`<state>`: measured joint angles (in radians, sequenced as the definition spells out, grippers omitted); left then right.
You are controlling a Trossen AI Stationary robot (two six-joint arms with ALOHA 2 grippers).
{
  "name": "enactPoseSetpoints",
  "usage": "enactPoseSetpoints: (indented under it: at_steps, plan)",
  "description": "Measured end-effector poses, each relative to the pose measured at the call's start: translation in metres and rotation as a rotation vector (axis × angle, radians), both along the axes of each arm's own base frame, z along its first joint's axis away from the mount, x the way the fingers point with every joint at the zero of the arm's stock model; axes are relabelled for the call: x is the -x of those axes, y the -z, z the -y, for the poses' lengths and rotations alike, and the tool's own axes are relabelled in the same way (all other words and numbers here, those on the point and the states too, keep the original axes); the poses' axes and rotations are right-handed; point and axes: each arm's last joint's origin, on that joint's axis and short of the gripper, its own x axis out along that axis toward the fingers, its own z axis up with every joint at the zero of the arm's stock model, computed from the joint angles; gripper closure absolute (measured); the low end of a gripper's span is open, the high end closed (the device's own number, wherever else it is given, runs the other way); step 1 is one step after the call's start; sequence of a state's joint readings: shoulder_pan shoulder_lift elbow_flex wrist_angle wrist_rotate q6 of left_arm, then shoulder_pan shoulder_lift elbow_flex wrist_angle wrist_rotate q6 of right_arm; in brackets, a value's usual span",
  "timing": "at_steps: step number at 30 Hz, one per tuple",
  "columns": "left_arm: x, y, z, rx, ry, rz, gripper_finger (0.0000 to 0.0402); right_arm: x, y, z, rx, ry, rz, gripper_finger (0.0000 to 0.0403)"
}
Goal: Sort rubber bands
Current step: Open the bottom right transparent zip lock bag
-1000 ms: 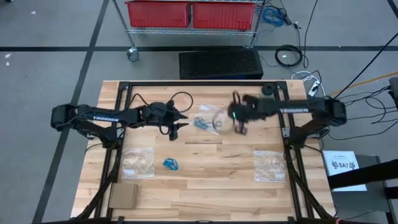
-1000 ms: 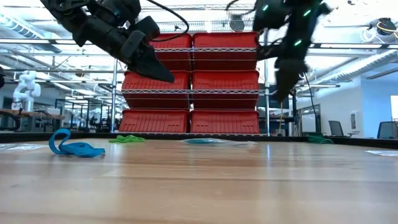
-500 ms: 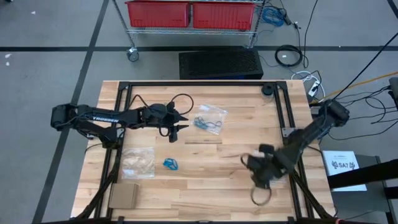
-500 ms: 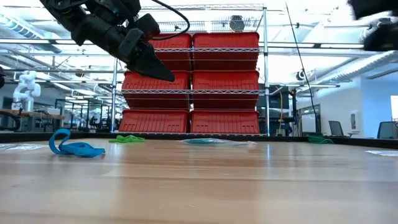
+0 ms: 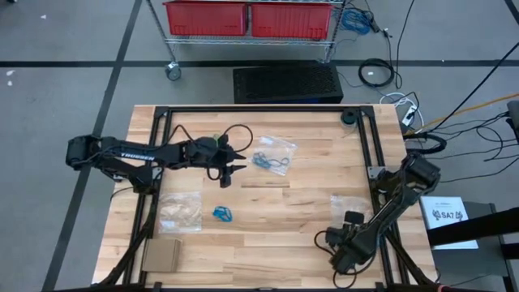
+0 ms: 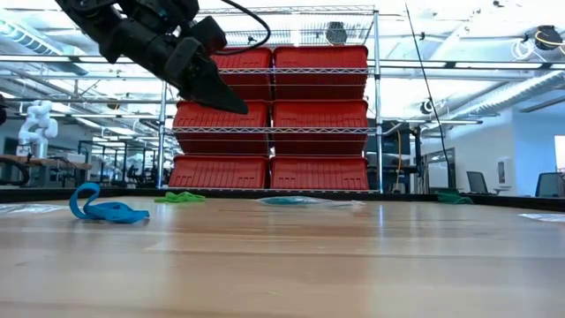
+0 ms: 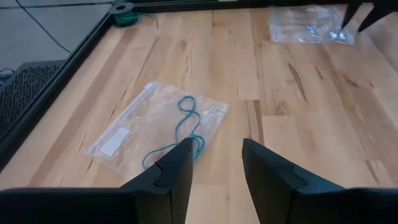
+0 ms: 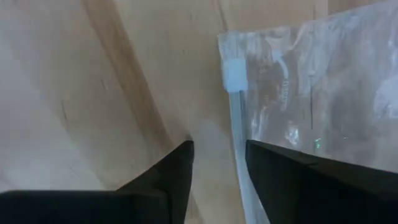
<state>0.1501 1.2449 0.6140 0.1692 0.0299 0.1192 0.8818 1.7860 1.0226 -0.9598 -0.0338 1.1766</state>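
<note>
Teal rubber bands [image 7: 180, 127] lie in a clear bag [image 5: 274, 154] at the table's far middle. A blue cluster of rubber bands [image 5: 223, 214] rests on the wood near the left centre, also seen in the low view [image 6: 101, 208]. Green rubber bands [image 6: 181, 197] lie farther back. My left gripper [image 5: 231, 168] hovers open just left of the teal bag, its fingers [image 7: 177, 171] empty. My right gripper [image 5: 339, 258] is near the table's near right edge. It stands open [image 8: 217, 168] over the zip edge of another clear bag [image 8: 311, 93].
A clear bag [image 5: 180, 211] lies at the left and another [image 5: 350, 212] at the right, partly under my right arm. A brown card piece [image 5: 160, 254] sits at the near left corner. Black frame rails [image 5: 371, 154] run along the table's sides.
My right gripper has swept fast from beside the teal bag at the far middle to the table's near right edge. It has dropped out of the low view. My left arm has kept still.
</note>
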Motion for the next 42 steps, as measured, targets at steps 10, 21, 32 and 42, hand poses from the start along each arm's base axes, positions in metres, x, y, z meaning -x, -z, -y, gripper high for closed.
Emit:
enactPoseSetpoints:
  at_steps: [10, 21, 32, 42]
  plan:
    - [0.0, 0.0, 0.002, 0.005, 0.007, -0.003, 0.0258, 0.001, 0.003, 0.012, 0.102, -0.02, -0.062, 0.0382]
    - [0.0, 0.0, 0.002, 0.008, 0.006, -0.002, 0.0258, -0.022, -0.03, 0.028, 0.041, -0.044, 0.129, 0.0402]
    - [-0.007, -0.009, 0.016, 0.027, 0.132, 0.118, 0.0258, -0.068, -0.094, 0.083, -0.051, -0.045, 0.439, 0.0403]
    - [-0.027, 0.002, 0.042, 0.12, 0.231, 0.198, 0.0218, -0.118, -0.125, 0.141, -0.019, -0.169, 0.674, 0.0403]
